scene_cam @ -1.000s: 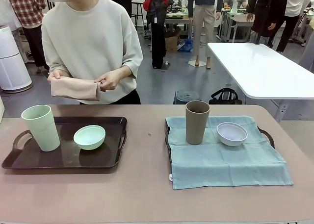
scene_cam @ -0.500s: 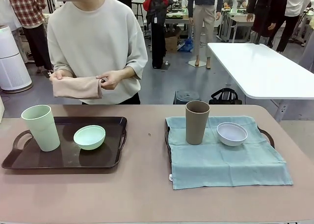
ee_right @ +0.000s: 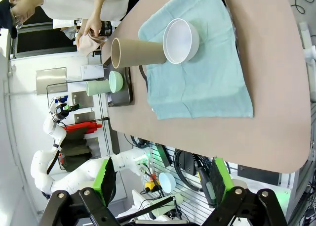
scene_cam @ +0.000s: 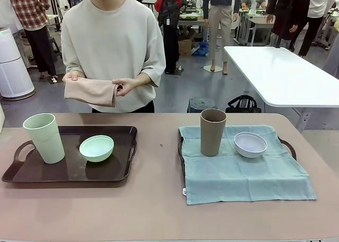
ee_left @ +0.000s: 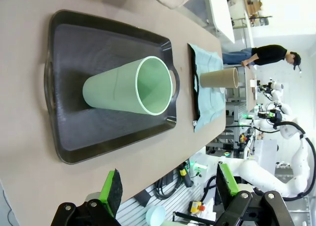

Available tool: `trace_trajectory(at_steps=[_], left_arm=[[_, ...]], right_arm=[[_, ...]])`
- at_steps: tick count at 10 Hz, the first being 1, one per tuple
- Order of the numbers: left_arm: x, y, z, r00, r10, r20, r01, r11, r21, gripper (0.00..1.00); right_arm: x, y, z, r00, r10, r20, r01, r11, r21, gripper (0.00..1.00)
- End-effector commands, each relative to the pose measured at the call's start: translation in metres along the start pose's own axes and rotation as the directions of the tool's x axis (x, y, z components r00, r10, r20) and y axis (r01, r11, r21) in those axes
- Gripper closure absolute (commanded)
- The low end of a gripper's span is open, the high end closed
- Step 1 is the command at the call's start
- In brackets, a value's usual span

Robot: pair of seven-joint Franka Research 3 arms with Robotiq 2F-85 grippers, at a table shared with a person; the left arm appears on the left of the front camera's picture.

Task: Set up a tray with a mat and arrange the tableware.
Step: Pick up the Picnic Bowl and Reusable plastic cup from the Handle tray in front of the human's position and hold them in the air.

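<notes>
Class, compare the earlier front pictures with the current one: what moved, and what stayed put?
The person shifted toward the picture's right, carrying the folded pink cloth along, held throughout. The green cup, green bowl and dark tray, and the brown cup and white bowl on the blue mat, stayed put.

A robotics lab or workshop hall. A brown work table [scene_cam: 159,210] stands in a large open room with a bare grey floor [scene_cam: 183,91]. A long white table [scene_cam: 280,75] stands beside it, and people [scene_cam: 288,11] stand at benches farther back. A white cylindrical air purifier [scene_cam: 13,67] sits on the floor. Below the table's near edge are looped cables [ee_right: 185,161] and a yellow box with a red button [ee_left: 197,206]. A white robot arm [ee_left: 256,172] is mounted close by.
</notes>
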State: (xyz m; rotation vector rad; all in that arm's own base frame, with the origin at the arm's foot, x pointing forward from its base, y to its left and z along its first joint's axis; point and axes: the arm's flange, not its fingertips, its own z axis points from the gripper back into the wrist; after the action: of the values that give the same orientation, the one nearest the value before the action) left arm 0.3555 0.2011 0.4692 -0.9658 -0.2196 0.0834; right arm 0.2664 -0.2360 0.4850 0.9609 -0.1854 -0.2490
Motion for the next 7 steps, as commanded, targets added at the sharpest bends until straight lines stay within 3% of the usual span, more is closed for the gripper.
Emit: trace_trajectory(at_steps=[1, 6, 7], left_arm=[[-0.0016, 0.0012, 0.0010, 1.000, -0.005, -0.001, 0.005, 1.000, -0.008, 0.00], [-0.0016, 0.0012, 0.0010, 1.000, -0.005, -0.001, 0.005, 1.000, -0.008, 0.00], [0.0000, 0.0002, -0.0001, 1.000, 0.000, 0.000, 0.000, 1.000, 0.000, 0.00]], right_arm=[[0.0019, -0.0009, 0.0000, 1.000, 0.007, 0.005, -0.007, 1.000, 0.022, 0.00], [0.0000, 0.0000, 0.0000, 1.000, 0.000, 0.000, 0.000, 1.000, 0.000, 0.00], [0.0012, 0.0048, 0.0060, 0.998, 0.049, -0.034, -0.049, 0.999, -0.010, 0.00]])
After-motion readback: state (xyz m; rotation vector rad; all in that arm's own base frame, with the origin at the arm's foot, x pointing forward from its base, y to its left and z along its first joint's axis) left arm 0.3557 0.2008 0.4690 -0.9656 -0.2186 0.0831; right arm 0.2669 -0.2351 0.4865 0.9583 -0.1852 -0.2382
